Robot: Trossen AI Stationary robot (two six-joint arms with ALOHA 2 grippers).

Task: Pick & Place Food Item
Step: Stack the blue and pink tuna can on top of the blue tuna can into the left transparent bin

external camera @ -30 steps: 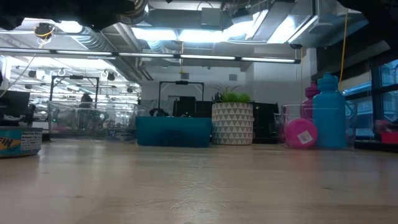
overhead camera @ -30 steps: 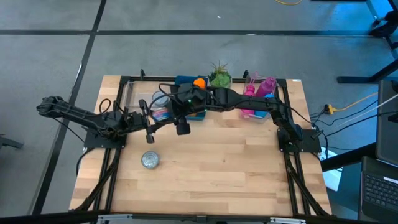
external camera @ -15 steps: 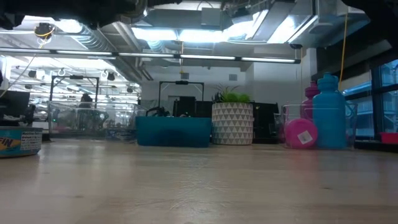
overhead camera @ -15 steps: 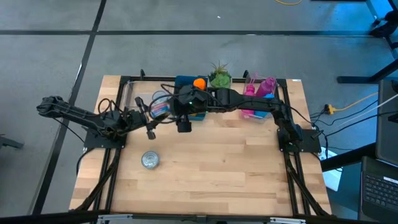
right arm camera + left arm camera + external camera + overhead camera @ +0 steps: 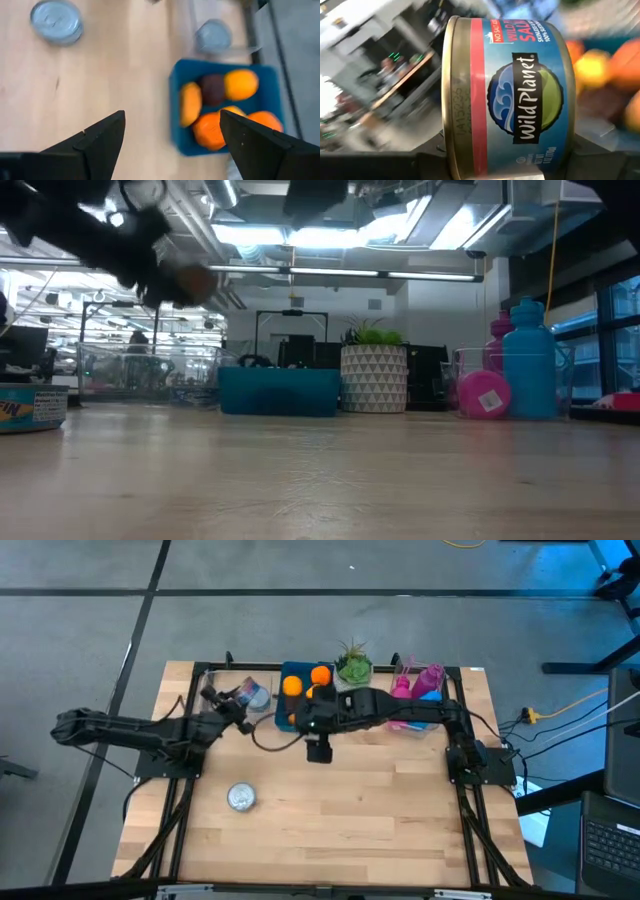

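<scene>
A: Where do we have the salmon can [image 5: 507, 97]?
B: Clamped between our left gripper [image 5: 243, 698] fingers, at ten o'clock on the table [image 5: 350, 810], beside the blue bin [image 5: 290, 670].
A: Any label?
B: "Wild Planet", with "NO SALT" partly readable.
A: Our arms?
B: Left stretched flat toward the bin. Right gripper [image 5: 319, 752] hovers at centre, jaws spread wide, holding nothing. A second can [image 5: 241, 797] sits at seven o'clock.

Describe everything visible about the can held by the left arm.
The can is a short round tin with a gold-coloured metal rim and a blue label with a red band reading "Wild Planet". It is gripped on its side in the left tool, above the table's back left, near a blue bin of fruit.
</scene>
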